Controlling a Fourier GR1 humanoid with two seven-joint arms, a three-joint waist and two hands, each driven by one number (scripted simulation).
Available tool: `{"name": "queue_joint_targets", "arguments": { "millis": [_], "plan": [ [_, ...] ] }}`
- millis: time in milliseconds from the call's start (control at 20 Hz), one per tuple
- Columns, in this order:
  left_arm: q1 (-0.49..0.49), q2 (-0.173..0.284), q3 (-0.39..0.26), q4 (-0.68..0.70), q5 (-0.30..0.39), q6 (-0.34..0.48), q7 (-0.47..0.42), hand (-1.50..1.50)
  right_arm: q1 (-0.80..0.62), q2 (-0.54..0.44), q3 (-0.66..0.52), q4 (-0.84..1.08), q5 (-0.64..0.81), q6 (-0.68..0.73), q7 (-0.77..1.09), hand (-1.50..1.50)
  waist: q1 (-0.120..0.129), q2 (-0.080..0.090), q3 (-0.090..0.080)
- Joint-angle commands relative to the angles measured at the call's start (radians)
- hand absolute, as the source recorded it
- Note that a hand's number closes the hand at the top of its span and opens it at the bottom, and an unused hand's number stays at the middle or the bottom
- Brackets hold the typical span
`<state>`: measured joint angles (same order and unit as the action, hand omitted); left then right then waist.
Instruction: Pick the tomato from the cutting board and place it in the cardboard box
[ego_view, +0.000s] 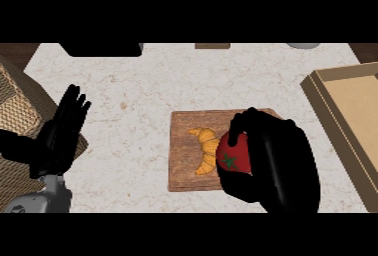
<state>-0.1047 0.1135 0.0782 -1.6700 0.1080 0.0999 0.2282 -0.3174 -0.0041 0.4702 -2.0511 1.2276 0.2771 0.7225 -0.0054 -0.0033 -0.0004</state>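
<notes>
**Tomato gripped over the cutting board, box waiting to the right**

The right robot hand (277, 160) is curled round the one tomato (232, 157), thumb and fingers wrapping its red body so that only its left face and green star-shaped stem show. The tomato sits over the right part of the single wooden cutting board (184, 150), near the middle of the pale marbled surface (162, 80). Whether it rests on the board or is raised off it cannot be told.

Just beside the tomato, to its left, lies one croissant (207, 150), golden and curved, close enough that the two appear to touch. It is the nearest thing to the grasp.

One cardboard box (336, 107) stands at the right edge, its near wall angled and its tan floor open from above; bare surface lies between it and the board.

The left robot hand (63, 130) rests at the left edge with fingers straight and pointing up, holding nothing. Under and behind it is one woven wicker basket (15, 100).

Along the far edge are three partly cut-off things: a dark block (100, 48), a small brown piece (212, 45) and a grey rounded shape (303, 45), all well apart from the board.
</notes>
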Motion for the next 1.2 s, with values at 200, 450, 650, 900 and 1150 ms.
{"name": "queue_joint_targets", "arguments": {
  "millis": [200, 450, 650, 900, 1150],
  "plan": [
    [0.022, -0.003, 0.003, -0.025, -0.001, 0.002, 0.001, 0.0, -0.078, -0.051, -0.294, -0.081, -0.015, 0.013, 0.038, 1.5, 0.005, 0.003, 0.001],
    [-0.013, -0.025, -0.03, -0.035, -0.029, 0.029, 0.033, 0.0, -0.096, -0.125, -0.476, -0.012, -0.123, 0.059, -0.025, 1.5, 0.005, 0.004, 0.001],
    [0.006, -0.004, -0.003, -0.029, 0.002, -0.012, 0.012, 0.0, -0.164, -0.182, -0.622, 0.109, -0.193, 0.016, -0.089, 1.5, 0.01, 0.005, 0.001],
    [-0.013, 0.008, 0.012, -0.043, 0.016, -0.012, 0.05, 0.0, -0.104, -0.292, -0.658, 0.153, -0.113, -0.041, -0.155, 1.5, 0.009, 0.004, 0.001],
    [0.036, -0.029, -0.027, -0.043, -0.018, -0.001, 0.01, 0.0, -0.161, -0.424, -0.791, 0.413, -0.18, -0.106, -0.316, 1.5, 0.011, 0.005, 0.001]
  ]
}}
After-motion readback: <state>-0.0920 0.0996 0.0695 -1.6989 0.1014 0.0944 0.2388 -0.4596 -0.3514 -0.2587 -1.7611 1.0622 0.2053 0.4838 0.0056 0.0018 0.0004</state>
